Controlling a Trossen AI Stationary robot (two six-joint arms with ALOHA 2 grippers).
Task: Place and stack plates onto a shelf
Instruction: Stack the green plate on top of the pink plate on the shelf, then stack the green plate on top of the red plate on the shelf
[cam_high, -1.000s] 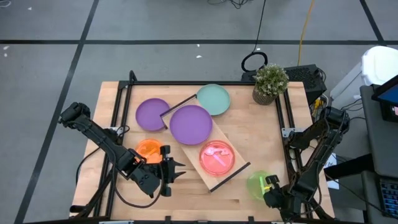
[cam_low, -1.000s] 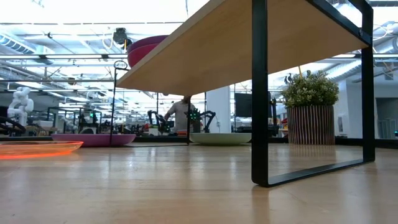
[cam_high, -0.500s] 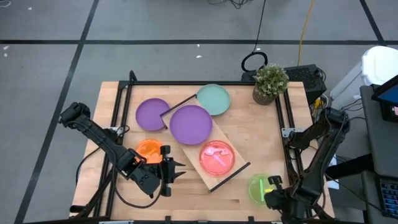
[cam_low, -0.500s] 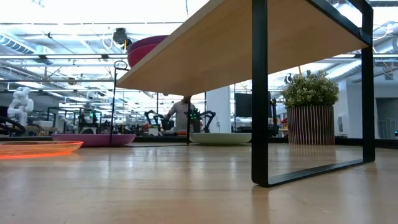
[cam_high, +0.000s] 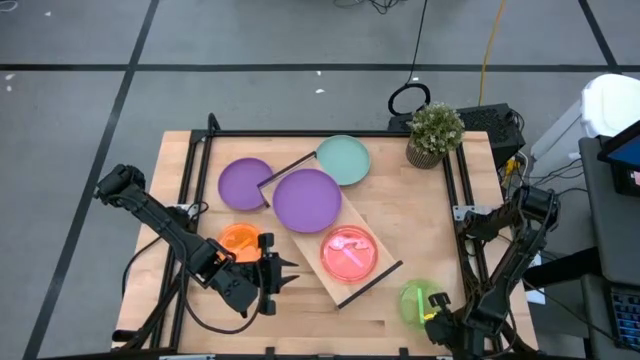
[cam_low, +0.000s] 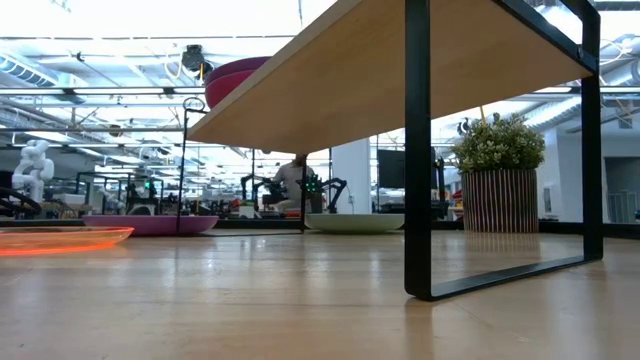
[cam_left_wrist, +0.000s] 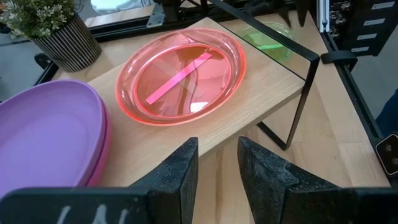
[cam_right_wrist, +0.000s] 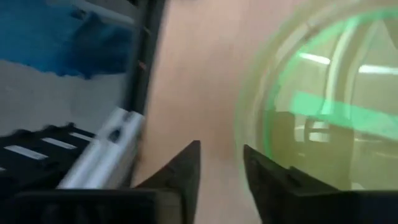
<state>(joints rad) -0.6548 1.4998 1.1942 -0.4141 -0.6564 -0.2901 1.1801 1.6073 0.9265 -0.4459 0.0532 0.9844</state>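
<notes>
The shelf (cam_high: 310, 258) lies slantwise on the table. On it are a purple plate (cam_high: 307, 198), stacked on another one (cam_left_wrist: 102, 146), and a translucent red plate (cam_high: 349, 252). On the tabletop lie a purple plate (cam_high: 245, 183), a teal plate (cam_high: 343, 160), an orange plate (cam_high: 238, 238) and a green plate (cam_high: 413, 300). My right gripper (cam_right_wrist: 222, 165) stands open at the green plate's right rim, near the table's front right corner. My left gripper (cam_left_wrist: 217, 168) hovers open and empty in front of the shelf, facing the red plate (cam_left_wrist: 183, 78). My right gripper points steeply down at the green plate's right rim (cam_right_wrist: 252, 124). Bare tabletop shows between its fingers, and one finger (cam_right_wrist: 267, 171) stands over the rim. I cannot tell whether it touches the plate.
A potted plant (cam_high: 436, 132) stands at the table's far right corner. A black metal frame (cam_high: 300, 133) runs along the table's edges. Bare tabletop lies in front of the shelf and between the shelf and the plant.
My right gripper has sunk and drawn toward the table's near edge, beside the green plate.
</notes>
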